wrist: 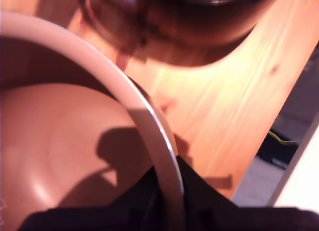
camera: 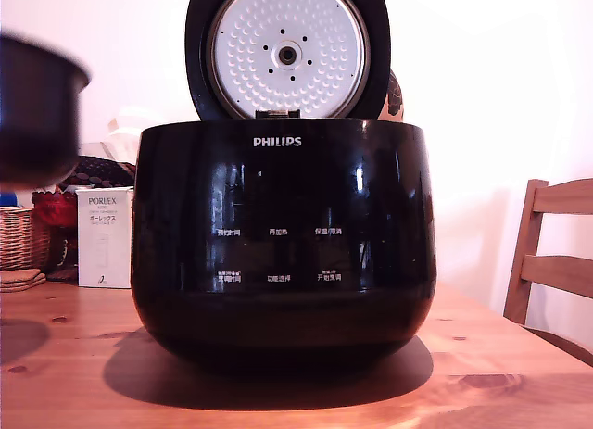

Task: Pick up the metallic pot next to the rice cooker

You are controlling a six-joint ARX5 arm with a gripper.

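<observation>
Pot rim [wrist: 149, 126] pinched btwn closed jaws — wall in the slot, so metallic pot [camera: 37, 109] hangs clear of bench [camera: 74, 355], beside rice cooker [camera: 283, 234].

fingers [wrist: 149, 203] closed astride the metallic pot [wrist: 75, 141] rim.

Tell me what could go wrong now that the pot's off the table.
1. The gripper pinches only the thin rim of the metallic pot, so the pot may tilt or slip.
2. It hangs above the wooden table; a drop would hit it.
3. The rice cooker stands close; swinging toward it risks a bump.
</observation>
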